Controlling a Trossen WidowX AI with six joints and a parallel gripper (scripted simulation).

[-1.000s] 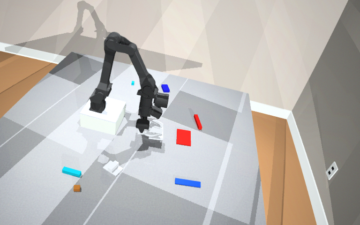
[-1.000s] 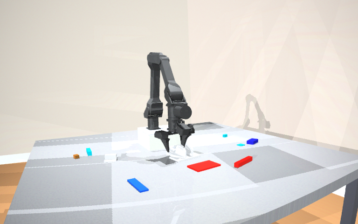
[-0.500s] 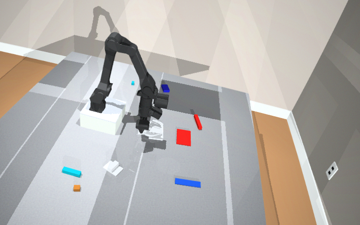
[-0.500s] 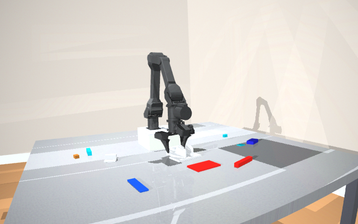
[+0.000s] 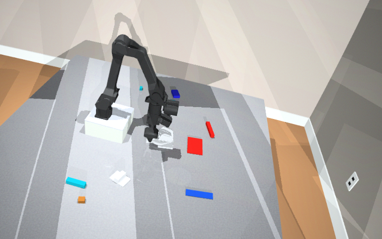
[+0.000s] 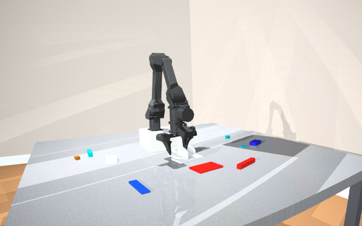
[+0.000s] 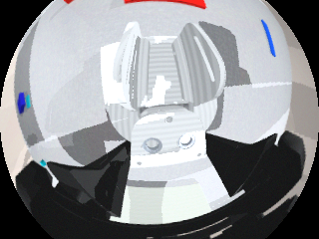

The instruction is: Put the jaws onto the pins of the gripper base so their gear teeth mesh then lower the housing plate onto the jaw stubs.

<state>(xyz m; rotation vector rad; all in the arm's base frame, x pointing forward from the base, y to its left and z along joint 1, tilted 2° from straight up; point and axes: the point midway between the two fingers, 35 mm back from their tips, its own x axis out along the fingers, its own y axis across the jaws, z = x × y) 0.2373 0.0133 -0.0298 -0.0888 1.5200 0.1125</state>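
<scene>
The white gripper base [image 5: 168,146] [image 6: 183,160] [image 7: 109,75] lies on the table in front of the arm. Two white jaws stand side by side on it, the left jaw [image 7: 128,67] and the right jaw [image 7: 203,57] in the wrist view, with a gap between them. My gripper [image 6: 177,152] [image 7: 166,139] is shut on the white housing plate [image 7: 169,130], which has two round holes, one fingertip at each side. The plate lies over the jaws' rear ends. It hides the pins, stubs and gear teeth. I cannot tell whether it touches the stubs.
A red plate [image 5: 194,146] [image 6: 206,167] and red bar [image 5: 209,129] [image 6: 245,163] lie beyond the base. A white stepped block [image 5: 120,178] [image 6: 111,158], cyan bar [image 5: 75,182], orange cube [image 5: 81,199] and blue bar [image 5: 199,194] lie farther off. The white arm pedestal [image 5: 104,131] stands behind.
</scene>
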